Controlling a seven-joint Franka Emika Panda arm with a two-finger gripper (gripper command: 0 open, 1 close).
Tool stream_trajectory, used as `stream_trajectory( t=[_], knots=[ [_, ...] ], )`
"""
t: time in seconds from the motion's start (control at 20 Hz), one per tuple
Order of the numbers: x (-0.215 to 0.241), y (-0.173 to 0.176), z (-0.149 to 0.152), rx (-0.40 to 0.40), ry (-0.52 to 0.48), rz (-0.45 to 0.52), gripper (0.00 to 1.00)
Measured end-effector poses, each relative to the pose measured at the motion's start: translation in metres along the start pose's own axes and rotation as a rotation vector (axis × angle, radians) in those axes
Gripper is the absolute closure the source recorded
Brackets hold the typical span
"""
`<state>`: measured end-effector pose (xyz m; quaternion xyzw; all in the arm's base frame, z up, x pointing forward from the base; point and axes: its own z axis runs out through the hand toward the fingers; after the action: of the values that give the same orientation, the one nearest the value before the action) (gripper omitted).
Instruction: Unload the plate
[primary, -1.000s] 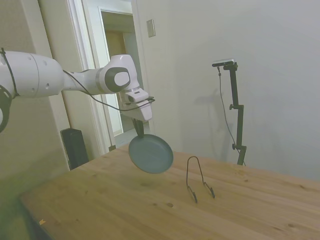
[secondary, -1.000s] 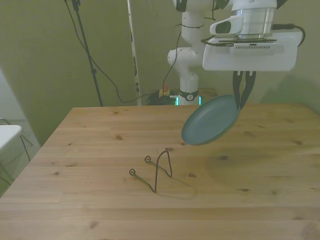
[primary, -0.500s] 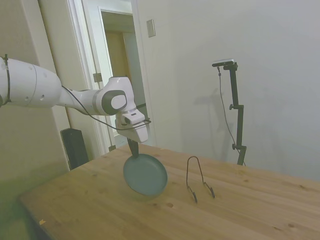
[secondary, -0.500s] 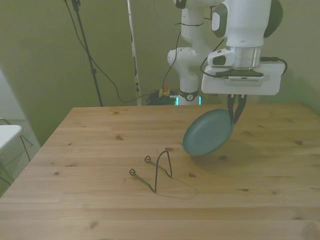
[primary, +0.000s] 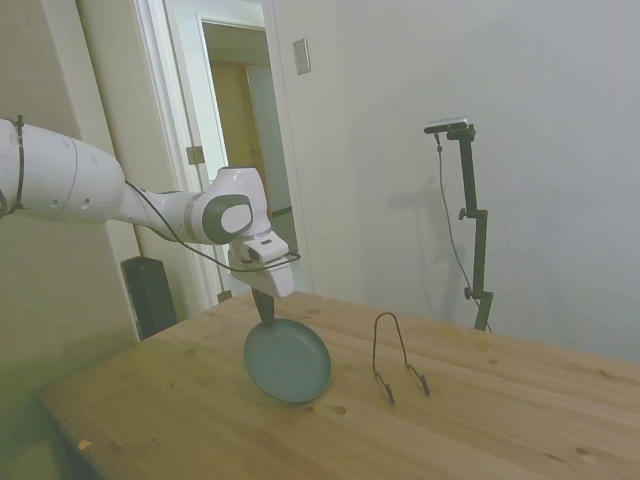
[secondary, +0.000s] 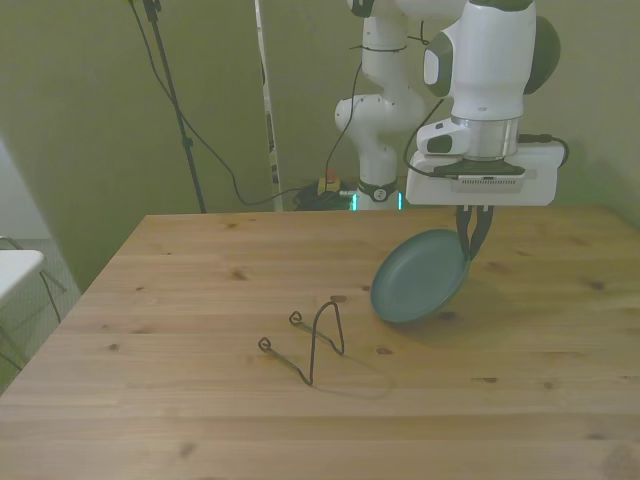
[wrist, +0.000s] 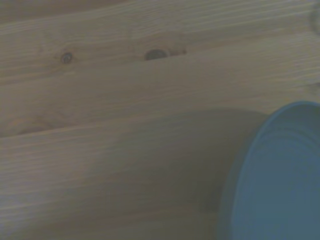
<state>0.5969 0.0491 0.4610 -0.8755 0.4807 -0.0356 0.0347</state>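
Now gripper (secondary: 470, 245) pinches plate (secondary: 419, 291) rim, lower edge near table (secondary: 200, 300), beside rack (secondary: 315, 345); next: lay flat, release.

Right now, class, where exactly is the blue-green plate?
The plate hangs tilted from the pincer, which grips its upper rim. Its lower edge is at or just above the wooden table, to the front view's right of the wire stand.

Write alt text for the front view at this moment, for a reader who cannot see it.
A white robot arm's gripper holds a dull blue-green plate by its upper rim, tilted on edge with its lower rim at or just above the wooden table. A thin black wire stand sits empty on the table, apart from the plate toward the front view's left.
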Motion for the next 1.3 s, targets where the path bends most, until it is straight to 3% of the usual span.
stream_trajectory(
  t=[0.85,1.3],
  knots=[
    [-0.002,0.0,-0.001,0.006,0.004,-0.032,0.0],
    [-0.002,0.003,-0.032,0.05,0.03,-0.03,0.0]
  ],
)
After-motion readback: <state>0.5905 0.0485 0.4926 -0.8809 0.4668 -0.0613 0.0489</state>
